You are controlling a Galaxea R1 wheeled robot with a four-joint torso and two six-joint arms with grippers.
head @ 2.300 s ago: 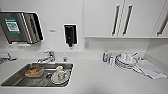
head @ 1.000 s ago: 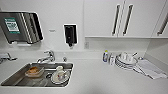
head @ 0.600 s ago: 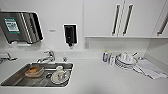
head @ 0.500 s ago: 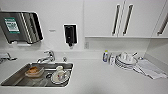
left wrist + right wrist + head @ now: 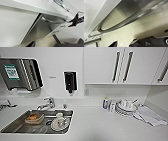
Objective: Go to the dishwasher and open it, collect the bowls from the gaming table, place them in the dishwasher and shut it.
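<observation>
The dishwasher (image 5: 45, 31) sits under the white counter, with a brushed steel front and a bar handle (image 5: 52, 22) along its upper edge. My right gripper (image 5: 69, 23) hangs just beyond the end of that handle, open and holding nothing. In the right wrist view the handle (image 5: 134, 17) runs close across the steel front (image 5: 136, 32). A dark part of my left gripper (image 5: 31, 44) shows in front of the dishwasher, a little away from it. The bowls and the gaming table are out of view.
The head view looks down on a white counter (image 5: 100, 124) with a steel sink (image 5: 17, 128) holding dirty dishes. A faucet (image 5: 47, 104), a small bottle (image 5: 105, 103), stacked plates with cups (image 5: 126, 108) and a cloth (image 5: 150, 115) stand on it. White wall cabinets (image 5: 120, 64) hang above.
</observation>
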